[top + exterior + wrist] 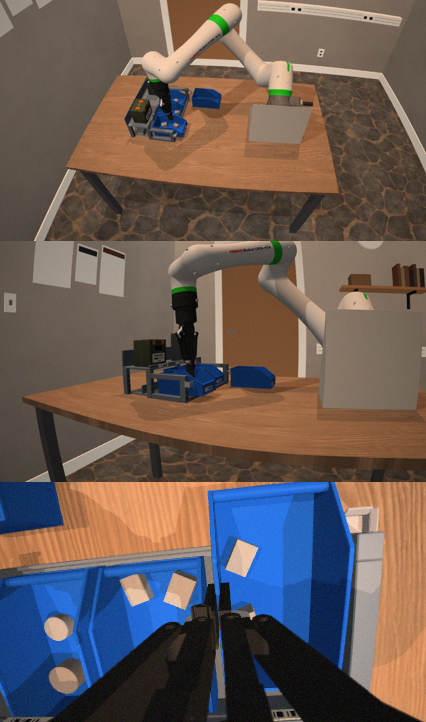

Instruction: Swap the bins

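Observation:
The blue bin with parts (170,129) (170,387) (297,557) is in the near end bay of the grey shelf (167,376) (367,607). Its front sticks out past the shelf's front lip and past the fronts of its neighbours. Two light blocks show in it, one block (242,557) near the front, the other partly behind the fingers. My gripper (170,117) (190,373) (220,597) points down, shut on this bin's side wall beside the neighbouring bin. The empty blue bin (206,98) (252,376) (30,507) stands upright on the table in front of the shelf.
A neighbouring bin (132,617) with blocks sits close beside my fingers. Another bin (25,632) beyond it holds round parts. A green case (140,110) (149,353) stands on the upper board behind the bins. A large grey panel (278,123) (370,360) stands near the arm's base.

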You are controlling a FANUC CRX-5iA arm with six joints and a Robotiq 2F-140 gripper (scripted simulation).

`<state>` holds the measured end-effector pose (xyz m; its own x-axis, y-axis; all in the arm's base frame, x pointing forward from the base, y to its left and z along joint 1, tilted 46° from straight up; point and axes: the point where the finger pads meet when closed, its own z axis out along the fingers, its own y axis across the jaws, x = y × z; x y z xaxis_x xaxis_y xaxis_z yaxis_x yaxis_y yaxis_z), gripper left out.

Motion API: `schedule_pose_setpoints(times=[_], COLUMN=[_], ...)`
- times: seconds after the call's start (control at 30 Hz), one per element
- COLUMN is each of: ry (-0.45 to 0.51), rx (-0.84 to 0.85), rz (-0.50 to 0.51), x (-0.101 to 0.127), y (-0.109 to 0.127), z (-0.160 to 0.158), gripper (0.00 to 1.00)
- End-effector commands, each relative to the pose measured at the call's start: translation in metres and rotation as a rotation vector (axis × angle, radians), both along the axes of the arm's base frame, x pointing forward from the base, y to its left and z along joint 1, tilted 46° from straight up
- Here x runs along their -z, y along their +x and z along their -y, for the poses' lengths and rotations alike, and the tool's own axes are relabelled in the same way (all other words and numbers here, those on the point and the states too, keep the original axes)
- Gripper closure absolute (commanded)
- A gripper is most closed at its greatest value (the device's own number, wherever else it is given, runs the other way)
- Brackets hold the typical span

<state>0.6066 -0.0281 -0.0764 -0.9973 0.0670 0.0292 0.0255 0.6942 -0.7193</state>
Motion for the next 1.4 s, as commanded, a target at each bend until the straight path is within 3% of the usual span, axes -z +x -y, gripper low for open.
schedule_pose_setpoints(times=[0.0, 1.17, 1.2, 1.37], ry=[0.001, 0.0, 0.0, 0.0], rx=[-0.002, -0.024, -0.024, -0.024], rz=[0.002, 0.023, 0.023, 0.023], x=[-0.0007, 0.0009, 0.0009, 0.0009], y=[0.0007, -0.0006, -0.0006, -0.0006], z=[-0.001, 0.0006, 0.0006, 0.0006], gripper=[0.9, 0.9, 0.85, 0.85])
